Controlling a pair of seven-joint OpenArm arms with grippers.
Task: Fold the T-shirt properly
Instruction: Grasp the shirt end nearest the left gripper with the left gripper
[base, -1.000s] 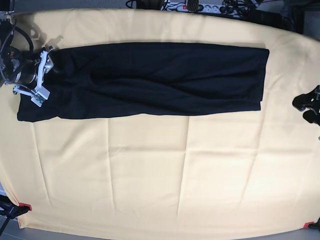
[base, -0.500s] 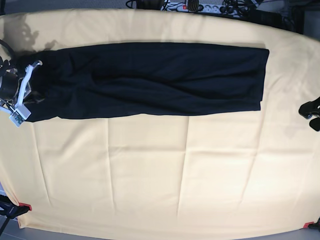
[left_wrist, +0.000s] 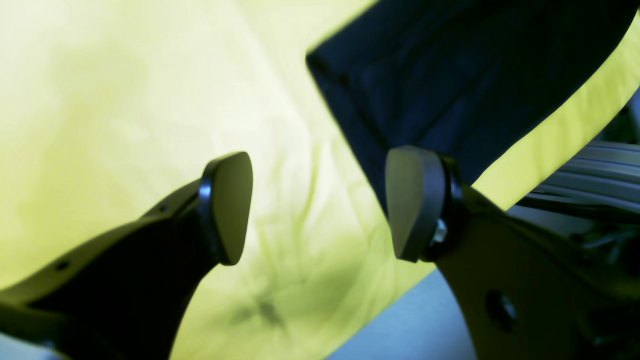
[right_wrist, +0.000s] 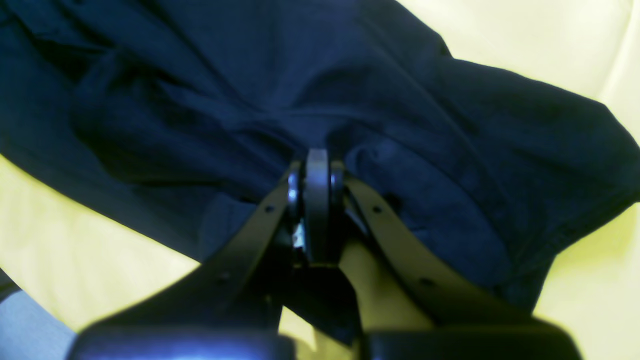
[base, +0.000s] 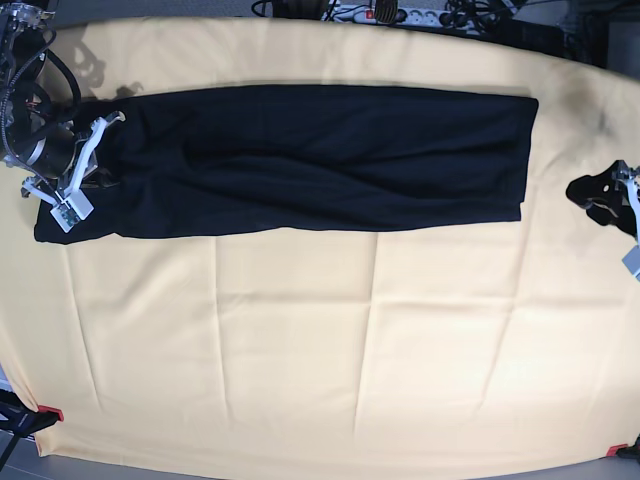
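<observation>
Above the black T-shirt (base: 320, 155) at its left end, the right gripper (right_wrist: 317, 165) has its jaws clamped together with nothing between them, the shirt lies as a long band across the yellow sheet (base: 320, 350), and the left gripper (left_wrist: 317, 205) stands wide apart, holding nothing, at the right edge.

Bright even light, blurred wrist views

left gripper (base: 600, 195): cut by base edge | T-shirt (right_wrist: 350, 90): blurred, cropped in wrist views
</observation>
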